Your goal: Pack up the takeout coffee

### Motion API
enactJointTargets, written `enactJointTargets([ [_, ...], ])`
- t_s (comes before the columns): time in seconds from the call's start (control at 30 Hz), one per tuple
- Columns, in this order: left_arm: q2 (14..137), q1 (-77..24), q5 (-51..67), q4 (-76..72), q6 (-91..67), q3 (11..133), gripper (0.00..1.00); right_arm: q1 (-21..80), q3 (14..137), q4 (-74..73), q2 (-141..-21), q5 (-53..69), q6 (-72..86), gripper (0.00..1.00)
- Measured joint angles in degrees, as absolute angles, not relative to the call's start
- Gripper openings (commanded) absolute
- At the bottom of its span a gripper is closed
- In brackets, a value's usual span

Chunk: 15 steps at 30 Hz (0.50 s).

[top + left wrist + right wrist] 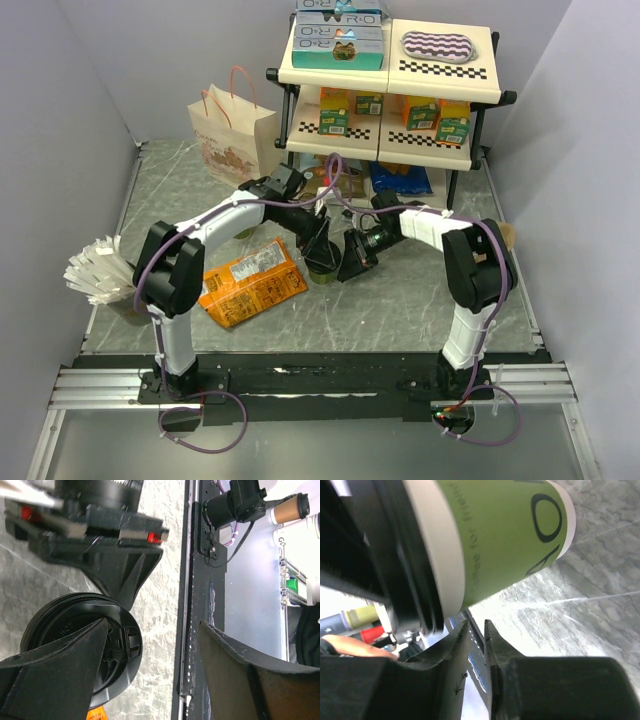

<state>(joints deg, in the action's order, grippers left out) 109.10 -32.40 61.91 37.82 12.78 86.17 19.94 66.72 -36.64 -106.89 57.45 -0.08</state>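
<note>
Left pincer (154,625): released, spread wide, one finger at takeout coffee (65,612).
Right pincer (476,622): nearly clenched, empty (cup alongside).
Location: upright on table (420,300), between pincers.
Risk: off-centre closing could topple it.

The coffee cup (510,535) is boxed in at the middle of the bench (420,300), with the left gripper (154,625) over it and the right gripper (476,625) close on its right. An orange packet (252,283) lies near-left. A shelf rack (390,100) and a paper bag (232,130) wall off the far side. Bare bench lies open near and right.
</note>
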Motion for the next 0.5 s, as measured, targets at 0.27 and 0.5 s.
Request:
enactJointTargets([
  [0.27, 107.0, -30.7, 61.9, 37.6, 12.1, 86.7, 0.84, 16.3, 66.8, -38.9, -101.4, 55.4, -3.1, 0.58],
  [0.5, 97.7, -24.4, 60.7, 23.9, -2.4, 76.4, 0.89, 12.8, 65.8, -31.6, -93.2, 55.3, 1.8, 1.0],
])
